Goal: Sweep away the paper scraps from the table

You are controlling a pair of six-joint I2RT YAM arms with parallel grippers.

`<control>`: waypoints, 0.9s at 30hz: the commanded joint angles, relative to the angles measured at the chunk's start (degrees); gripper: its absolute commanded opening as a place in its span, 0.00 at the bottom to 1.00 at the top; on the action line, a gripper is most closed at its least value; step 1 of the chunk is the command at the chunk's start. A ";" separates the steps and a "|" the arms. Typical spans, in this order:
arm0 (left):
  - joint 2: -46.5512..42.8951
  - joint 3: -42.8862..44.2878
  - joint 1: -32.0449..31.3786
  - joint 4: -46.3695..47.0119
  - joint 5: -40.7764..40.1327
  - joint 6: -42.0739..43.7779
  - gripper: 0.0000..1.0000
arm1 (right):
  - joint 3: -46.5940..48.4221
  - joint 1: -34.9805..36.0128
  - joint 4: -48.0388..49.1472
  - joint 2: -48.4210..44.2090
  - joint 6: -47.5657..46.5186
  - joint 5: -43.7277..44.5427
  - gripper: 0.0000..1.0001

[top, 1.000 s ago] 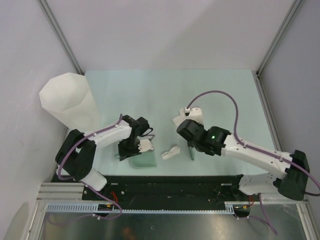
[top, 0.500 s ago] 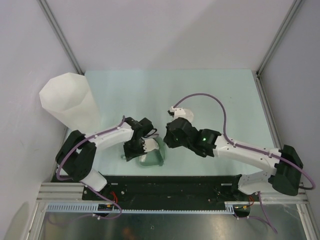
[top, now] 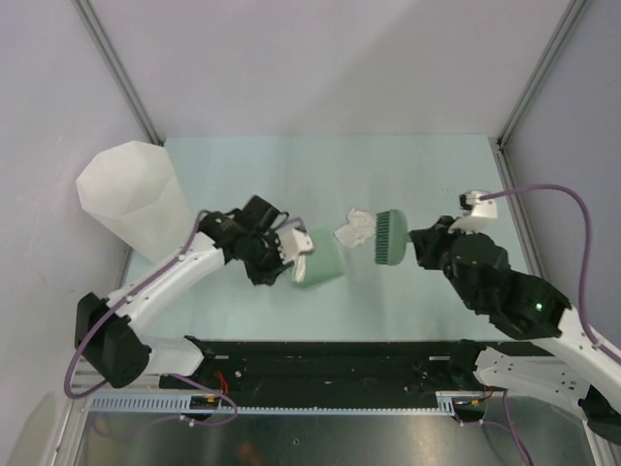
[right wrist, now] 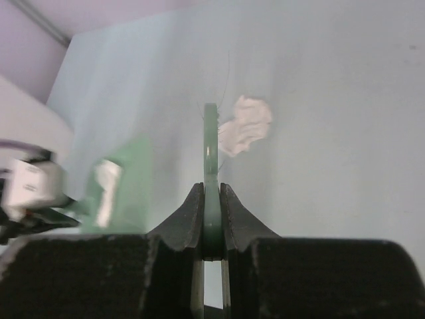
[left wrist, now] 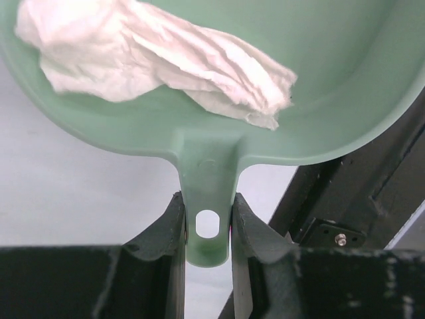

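My left gripper (top: 289,254) is shut on the handle of a small green dustpan (top: 317,258), held near the middle of the pale mint table (top: 291,175). In the left wrist view the gripper (left wrist: 207,226) clamps the handle, and one crumpled white paper scrap (left wrist: 159,56) lies inside the pan (left wrist: 345,100). My right gripper (top: 419,243) is shut on a green brush (top: 390,238). In the right wrist view the gripper (right wrist: 212,199) holds the brush (right wrist: 211,146) edge-on. Another paper scrap (top: 355,228) lies on the table between pan and brush; it also shows in the right wrist view (right wrist: 246,125).
A tall translucent white faceted bin (top: 131,199) stands at the table's left edge. The black front strip (top: 330,354) runs along the near side. Grey walls and metal posts close in the back and both sides.
The right arm swung back to the right with the brush. The left arm carried the dustpan away from the front edge toward the middle. The scrap that lay near the front is now in the pan.
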 commanded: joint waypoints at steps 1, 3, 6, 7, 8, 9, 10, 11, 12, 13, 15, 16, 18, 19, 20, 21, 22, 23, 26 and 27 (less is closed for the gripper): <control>-3.98 13.30 7.69 -3.82 6.43 -2.08 0.00 | 1.72 -2.59 -6.93 -3.14 -1.00 5.68 0.00; -3.90 18.16 10.95 -6.03 6.08 -2.17 0.00 | 1.72 -3.38 -8.17 -3.67 -1.35 5.51 0.00; -3.63 29.04 18.86 -10.16 4.24 -0.34 0.00 | 1.72 -3.64 -9.22 -3.41 -1.62 5.41 0.00; -3.55 30.91 23.15 -11.65 2.32 0.19 0.00 | 1.72 -3.64 -9.31 -3.23 -1.79 5.24 0.00; -3.37 32.66 25.19 -12.44 0.99 0.72 0.00 | 1.72 -3.56 -9.57 -3.14 -1.97 5.15 0.00; -3.02 34.25 27.04 -13.15 -1.02 1.94 0.00 | 1.72 -3.64 -9.75 -2.79 -2.06 5.07 0.00; -3.02 37.05 29.67 -14.20 -5.39 2.83 0.00 | 1.72 -3.73 -9.75 -2.70 -2.40 4.98 0.00; -3.28 37.86 30.65 -14.30 -9.00 5.01 0.00 | 1.64 -3.64 -9.67 -2.61 -2.50 4.72 0.00; -3.63 38.48 31.44 -14.30 -12.00 6.25 0.00 | 1.72 -3.73 -9.66 -2.44 -2.50 4.45 0.00; -4.59 39.35 33.02 -14.30 -15.16 7.57 0.00 | 1.72 -3.73 -9.66 -2.18 -2.58 4.36 0.00; -5.12 40.32 34.87 -14.38 -24.22 11.09 0.00 | 1.64 -3.73 -9.49 -1.82 -2.76 3.84 0.00; -5.65 41.11 37.05 -14.30 -27.03 12.49 0.00 | 1.64 -3.82 -9.40 -1.39 -2.76 3.75 0.00; -5.66 41.99 40.04 -13.69 -34.93 16.88 0.00 | 1.64 -3.73 -9.31 -0.95 -3.02 3.22 0.00; -5.48 42.96 42.93 -12.12 -37.75 18.38 0.00 | 1.64 -3.73 -9.23 -0.33 -3.11 2.96 0.00; -4.78 43.31 44.62 -10.62 -40.21 21.87 0.00 | 1.64 -3.73 -8.88 -0.07 -3.20 2.35 0.00; -4.51 43.67 46.20 -8.78 -44.59 23.74 0.00 | 1.64 -3.73 -8.70 0.28 -3.29 2.08 0.00; -4.25 44.10 49.09 -5.37 -46.11 25.67 0.00 | 1.64 -3.73 -8.52 0.55 -3.37 1.82 0.00; -3.81 44.37 49.64 -3.59 -48.13 27.51 0.00 | 1.64 -3.73 -8.17 1.16 -3.46 1.20 0.00; -2.84 42.80 49.91 3.87 -56.39 34.81 0.00 | 1.64 -3.73 -7.47 2.04 -3.73 0.32 0.00; -3.10 41.48 49.82 7.20 -58.41 40.14 0.00 | 1.64 -3.56 -7.21 2.13 -3.81 0.23 0.00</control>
